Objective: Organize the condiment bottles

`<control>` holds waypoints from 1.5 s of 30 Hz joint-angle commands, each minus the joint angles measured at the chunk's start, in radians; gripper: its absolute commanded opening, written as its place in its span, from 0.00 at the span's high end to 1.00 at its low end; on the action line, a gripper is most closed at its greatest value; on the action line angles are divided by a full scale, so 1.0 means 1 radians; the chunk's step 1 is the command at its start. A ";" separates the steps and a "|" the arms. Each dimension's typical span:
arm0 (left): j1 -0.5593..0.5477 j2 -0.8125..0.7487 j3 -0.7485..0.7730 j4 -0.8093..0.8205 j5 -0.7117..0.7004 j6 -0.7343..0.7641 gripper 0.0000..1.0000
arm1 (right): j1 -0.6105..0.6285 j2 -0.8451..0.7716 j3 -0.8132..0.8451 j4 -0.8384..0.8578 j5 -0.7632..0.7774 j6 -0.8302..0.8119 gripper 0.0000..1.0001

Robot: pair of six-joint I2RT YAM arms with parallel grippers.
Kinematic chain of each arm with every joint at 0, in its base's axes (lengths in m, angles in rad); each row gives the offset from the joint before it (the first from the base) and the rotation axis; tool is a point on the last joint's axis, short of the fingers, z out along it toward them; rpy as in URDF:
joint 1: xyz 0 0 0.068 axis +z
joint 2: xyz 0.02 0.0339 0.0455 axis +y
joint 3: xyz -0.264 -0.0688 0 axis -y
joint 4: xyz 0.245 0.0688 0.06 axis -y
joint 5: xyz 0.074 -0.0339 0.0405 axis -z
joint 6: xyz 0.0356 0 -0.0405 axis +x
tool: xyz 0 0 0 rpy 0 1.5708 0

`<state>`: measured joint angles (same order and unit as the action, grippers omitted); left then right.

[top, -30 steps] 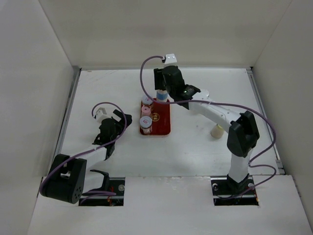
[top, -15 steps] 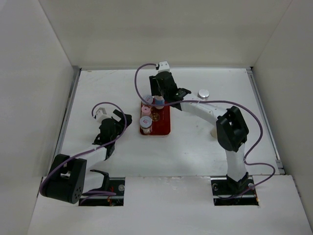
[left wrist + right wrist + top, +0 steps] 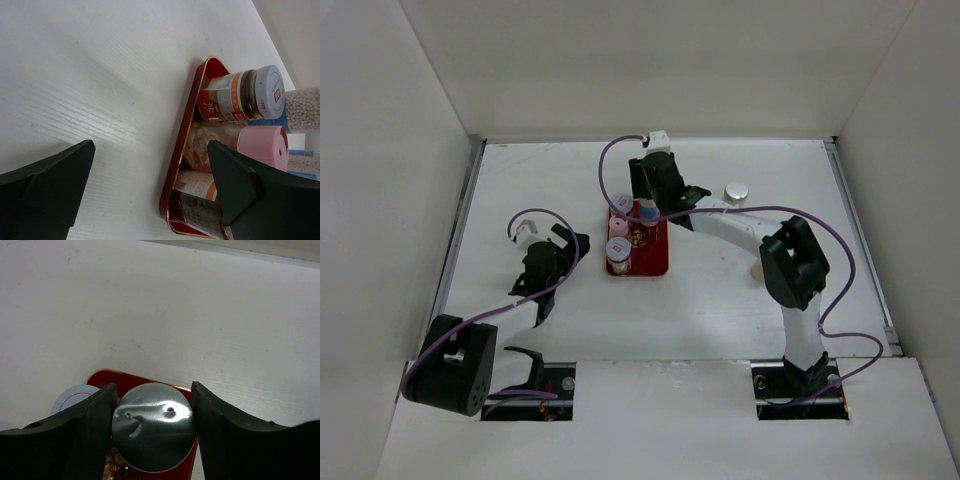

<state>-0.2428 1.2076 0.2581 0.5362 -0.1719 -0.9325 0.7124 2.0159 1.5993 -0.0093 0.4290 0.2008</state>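
Observation:
A red tray point(image 3: 658, 258) holds three jars along its left side: a purple-lidded one point(image 3: 621, 203), a pink-lidded one point(image 3: 617, 227) and another purple-lidded one point(image 3: 617, 248). My right gripper point(image 3: 649, 205) is shut on a silver-capped, blue-labelled bottle point(image 3: 649, 214) over the tray's far middle. In the right wrist view the silver cap point(image 3: 153, 432) sits between both fingers, above the tray point(image 3: 107, 376). My left gripper point(image 3: 560, 246) is open and empty, left of the tray. Its wrist view shows the tray point(image 3: 189, 135) and the pink lid point(image 3: 262, 146). A second silver-capped bottle point(image 3: 736, 191) stands at the far right.
A cream-yellow jar point(image 3: 759, 269) stands right of the tray, partly hidden behind my right arm. White walls enclose the table on the left, back and right. My right arm reaches across the table from its base at the near right.
My right gripper has lowered the silver-capped bottle over the tray. The second silver-capped bottle has come into view. The left arm has not moved.

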 commanded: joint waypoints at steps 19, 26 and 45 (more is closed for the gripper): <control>-0.002 -0.017 0.000 0.051 -0.001 -0.005 0.00 | -0.008 -0.094 -0.097 0.126 0.040 0.023 0.17; 0.000 -0.016 0.000 0.051 -0.003 -0.005 0.00 | 0.003 -0.291 -0.183 0.135 0.040 0.038 0.12; -0.014 0.003 0.009 0.053 0.008 -0.009 0.00 | -0.360 -1.062 -0.917 -0.250 0.314 0.334 0.07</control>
<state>-0.2501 1.2072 0.2581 0.5369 -0.1715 -0.9325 0.3923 0.9779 0.7181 -0.1246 0.7593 0.4232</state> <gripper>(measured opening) 0.997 0.930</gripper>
